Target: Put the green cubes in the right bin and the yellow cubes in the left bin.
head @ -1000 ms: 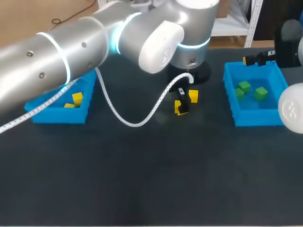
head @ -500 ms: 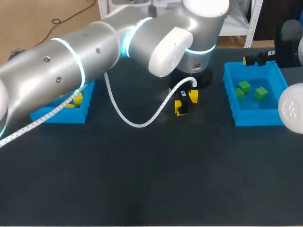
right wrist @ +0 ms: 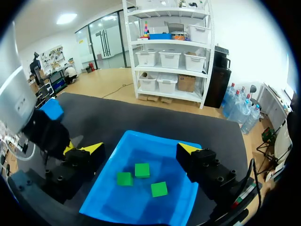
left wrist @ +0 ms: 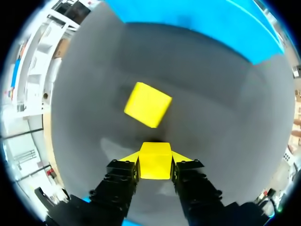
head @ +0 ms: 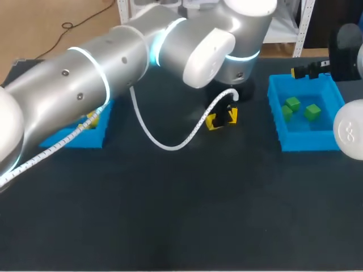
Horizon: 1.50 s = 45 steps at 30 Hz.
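Note:
My left gripper is shut on a yellow cube, its yellow fingertips pressing both sides. A second yellow cube lies tilted on the dark table just ahead of it. In the head view the left gripper is at the table's middle back, largely hidden under its wrist. The left blue bin holds yellow cubes, partly hidden by the arm. My right gripper hangs open above the right blue bin, which holds three green cubes.
The left arm and its white cable stretch over the table's left and middle. The right bin stands at the back right, with my right gripper over its far edge.
The left gripper's fingers have closed from wide open onto the yellow cube, and the left arm has shifted slightly. The right arm has kept still.

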### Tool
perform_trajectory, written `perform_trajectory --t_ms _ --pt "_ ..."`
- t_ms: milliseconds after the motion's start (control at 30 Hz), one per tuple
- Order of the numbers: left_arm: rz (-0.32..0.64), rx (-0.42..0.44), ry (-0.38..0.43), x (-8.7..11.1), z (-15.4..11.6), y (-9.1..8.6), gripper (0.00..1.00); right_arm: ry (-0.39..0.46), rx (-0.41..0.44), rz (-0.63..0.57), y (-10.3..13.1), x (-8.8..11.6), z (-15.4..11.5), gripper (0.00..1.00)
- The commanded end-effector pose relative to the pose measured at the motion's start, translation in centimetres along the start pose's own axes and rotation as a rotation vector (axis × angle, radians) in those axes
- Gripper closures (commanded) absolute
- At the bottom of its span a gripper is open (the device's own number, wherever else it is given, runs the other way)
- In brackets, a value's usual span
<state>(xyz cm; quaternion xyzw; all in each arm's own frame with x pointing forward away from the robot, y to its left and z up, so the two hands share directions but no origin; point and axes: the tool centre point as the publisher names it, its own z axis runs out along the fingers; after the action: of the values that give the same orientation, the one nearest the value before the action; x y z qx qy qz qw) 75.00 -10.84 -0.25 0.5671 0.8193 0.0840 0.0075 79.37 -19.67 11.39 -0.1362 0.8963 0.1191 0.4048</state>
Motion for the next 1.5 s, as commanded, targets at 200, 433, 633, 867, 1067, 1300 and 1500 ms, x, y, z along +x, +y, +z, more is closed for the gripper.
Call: perform_trajectory --t_ms 200,433,633,867,1067,1300,1500 --pt "-0.246 -0.117 -0.165 6.1 -6.2 6.2 1.0 0.0 0.003 -0.001 0.0 0.0 0.0 0.0" --pt "-0.512 -0.232 -0.248 14.0 -10.5 10.8 1.0 0.0 0.003 -0.001 0.0 0.0 0.0 0.0" --pt "-0.68 -0.288 -0.255 20.0 -11.6 12.9 1.0 0.0 0.003 -0.001 0.0 0.0 0.0 0.0" --pt "-0.801 -0.283 -0.185 25.4 -9.9 12.5 1.0 0.0 0.003 -0.001 0.0 0.0 0.0 0.0" --pt "-0.891 -0.267 -0.125 29.1 -8.1 11.7 1.0 0.0 0.003 -0.001 0.0 0.0 0.0 0.0" --pt "-0.963 -0.266 -0.057 31.7 -6.9 11.7 1.0 0.0 0.003 -0.001 0.0 0.0 0.0 0.0" --pt "-0.975 -0.269 -0.068 31.5 -7.0 12.0 0.0 0.0 0.003 -0.001 0.0 0.0 0.0 0.0"
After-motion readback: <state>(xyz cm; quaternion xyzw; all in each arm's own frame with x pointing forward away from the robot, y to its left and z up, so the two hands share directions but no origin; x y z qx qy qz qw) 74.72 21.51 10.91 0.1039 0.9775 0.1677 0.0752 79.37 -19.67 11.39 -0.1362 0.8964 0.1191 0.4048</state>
